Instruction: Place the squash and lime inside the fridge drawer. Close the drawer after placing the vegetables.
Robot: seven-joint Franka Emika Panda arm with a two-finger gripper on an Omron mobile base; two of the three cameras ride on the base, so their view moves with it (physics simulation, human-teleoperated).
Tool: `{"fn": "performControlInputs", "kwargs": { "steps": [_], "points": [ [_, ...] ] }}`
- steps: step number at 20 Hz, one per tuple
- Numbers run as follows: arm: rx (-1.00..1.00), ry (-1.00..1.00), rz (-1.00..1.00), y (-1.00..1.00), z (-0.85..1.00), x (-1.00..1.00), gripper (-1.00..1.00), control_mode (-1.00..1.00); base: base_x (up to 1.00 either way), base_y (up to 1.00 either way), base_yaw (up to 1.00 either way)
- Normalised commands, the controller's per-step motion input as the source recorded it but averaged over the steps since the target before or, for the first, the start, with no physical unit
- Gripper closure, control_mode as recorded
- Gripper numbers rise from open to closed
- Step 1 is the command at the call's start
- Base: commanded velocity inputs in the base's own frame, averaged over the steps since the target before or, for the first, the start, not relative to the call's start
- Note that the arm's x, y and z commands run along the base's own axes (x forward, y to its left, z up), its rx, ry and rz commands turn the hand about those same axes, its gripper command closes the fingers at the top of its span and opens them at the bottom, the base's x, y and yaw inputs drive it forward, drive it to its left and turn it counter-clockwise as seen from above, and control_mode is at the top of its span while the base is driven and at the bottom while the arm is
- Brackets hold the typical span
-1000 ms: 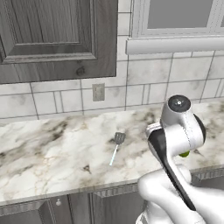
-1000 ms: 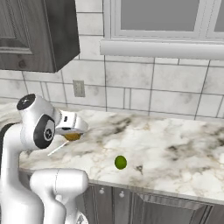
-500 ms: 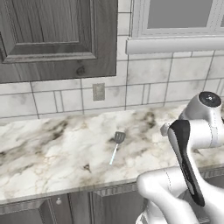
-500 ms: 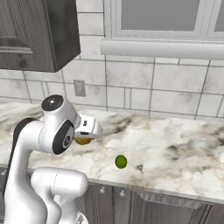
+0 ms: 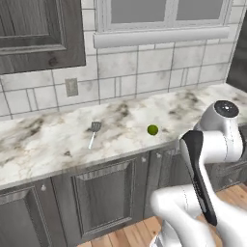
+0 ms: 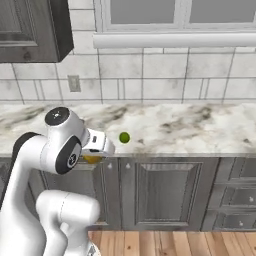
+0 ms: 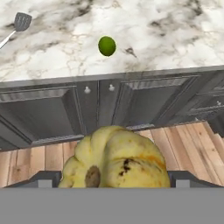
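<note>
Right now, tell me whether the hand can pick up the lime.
Probably not yet: the hand already holds the squash, off the counter edge above the floor. The lime lies unobstructed on the counter.

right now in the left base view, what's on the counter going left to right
spatula → lime → the robot's white arm, which rises in front of the counter's right end rather than resting on it.
</note>
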Motion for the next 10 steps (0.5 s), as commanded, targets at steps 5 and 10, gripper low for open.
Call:
{"fn": "performControlInputs", "kwargs": {
  "steps": [5,10],
  "points": [
    [0.0,0.0,0.0,0.0,0.0,0.0,1.0,1.0,-1.0,0.0,-0.38],
    [0.0,0.0,0.0,0.0,0.0,0.0,1.0,1.0,-0.88,-0.12,-0.35]
  ]
}}
